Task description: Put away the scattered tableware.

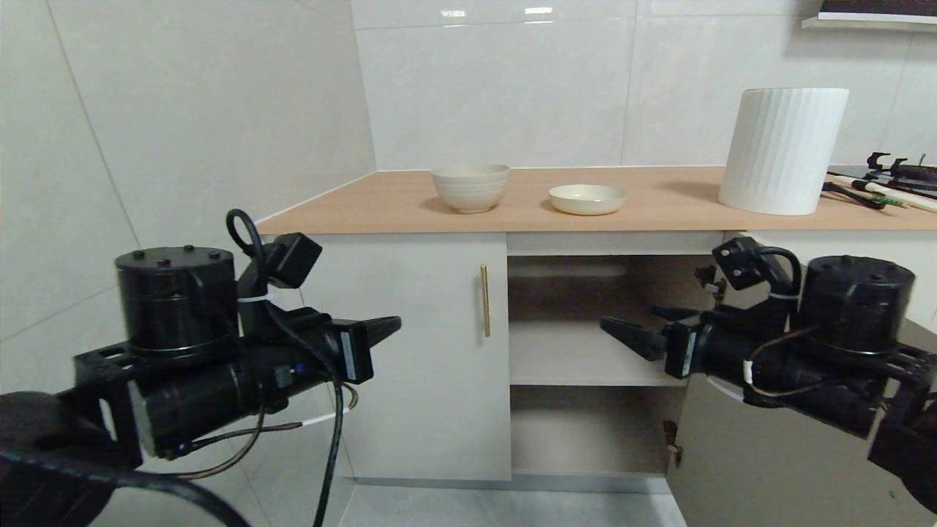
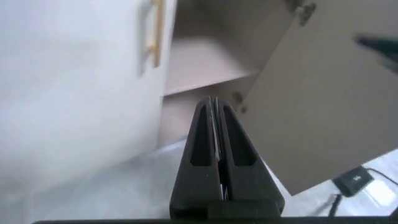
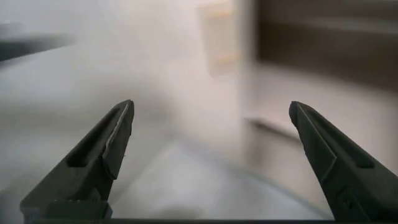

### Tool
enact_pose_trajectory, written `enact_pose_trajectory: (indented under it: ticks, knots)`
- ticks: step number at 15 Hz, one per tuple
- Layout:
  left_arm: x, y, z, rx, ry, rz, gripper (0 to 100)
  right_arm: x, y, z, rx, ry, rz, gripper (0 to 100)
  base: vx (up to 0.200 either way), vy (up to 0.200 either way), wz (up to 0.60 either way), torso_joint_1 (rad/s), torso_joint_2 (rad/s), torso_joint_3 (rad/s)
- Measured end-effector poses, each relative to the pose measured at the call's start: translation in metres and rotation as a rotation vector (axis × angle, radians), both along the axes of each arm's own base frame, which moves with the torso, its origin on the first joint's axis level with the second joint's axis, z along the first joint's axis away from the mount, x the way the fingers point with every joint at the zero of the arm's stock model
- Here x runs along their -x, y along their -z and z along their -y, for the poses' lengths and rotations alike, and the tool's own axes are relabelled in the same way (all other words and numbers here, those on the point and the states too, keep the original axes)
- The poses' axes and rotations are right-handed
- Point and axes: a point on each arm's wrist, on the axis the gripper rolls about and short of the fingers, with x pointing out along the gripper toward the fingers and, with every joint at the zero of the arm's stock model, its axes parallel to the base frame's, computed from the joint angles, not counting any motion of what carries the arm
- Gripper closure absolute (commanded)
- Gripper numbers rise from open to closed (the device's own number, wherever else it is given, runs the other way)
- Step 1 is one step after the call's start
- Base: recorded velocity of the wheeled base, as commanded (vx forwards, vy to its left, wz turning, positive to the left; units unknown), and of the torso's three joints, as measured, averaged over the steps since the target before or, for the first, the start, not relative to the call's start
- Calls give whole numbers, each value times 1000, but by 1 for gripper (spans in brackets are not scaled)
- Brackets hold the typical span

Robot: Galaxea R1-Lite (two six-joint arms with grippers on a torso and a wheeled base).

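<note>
one bowl [image 1: 471, 187] and one shallow dish [image 1: 587, 199] on the counter [image 1: 366, 205]; below the counter, left gripper [image 1: 393, 323] pinched closed, right gripper [image 1: 628, 316] spread wide

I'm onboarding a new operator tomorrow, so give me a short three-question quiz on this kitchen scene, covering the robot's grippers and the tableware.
1. True or false: the left gripper is open.
2. What sits on the counter between the bowl and the ribbed white container? A) a shallow dish B) a mug C) a frying pan
3. Fill in: the cabinet door with the gold handle is ____.
Key: 1 false, it is shut; 2 A; 3 closed.
</note>
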Motion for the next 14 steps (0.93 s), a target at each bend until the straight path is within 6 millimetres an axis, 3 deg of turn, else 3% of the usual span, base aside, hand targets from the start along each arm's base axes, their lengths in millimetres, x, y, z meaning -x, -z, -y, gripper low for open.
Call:
enact_pose_trajectory:
  ticks: [3, 4, 8, 11, 14]
  knots:
    - [32, -13, -20, -33, -34, -66, 100, -23, -1, -8, 82, 125, -86, 0, 0, 0, 0, 0, 0, 0]
    - [40, -20, -25, -32, -45, -65, 0, -25, -7, -9, 87, 121, -97, 0, 0, 0, 0, 0, 0, 0]
    - [56, -42, -36, 9, -66, 17, 0, -12, -38, -6, 121, -9, -279, 0, 0, 0, 0, 0, 0, 0]
    - [61, -48, -38, 21, -69, 43, 0, 5, -70, 1, 89, -36, -235, 0, 0, 0, 0, 0, 0, 0]
    - [64, -47, -39, 20, -66, 42, 0, 18, -87, 7, 62, -37, -183, 0, 0, 0, 0, 0, 0, 0]
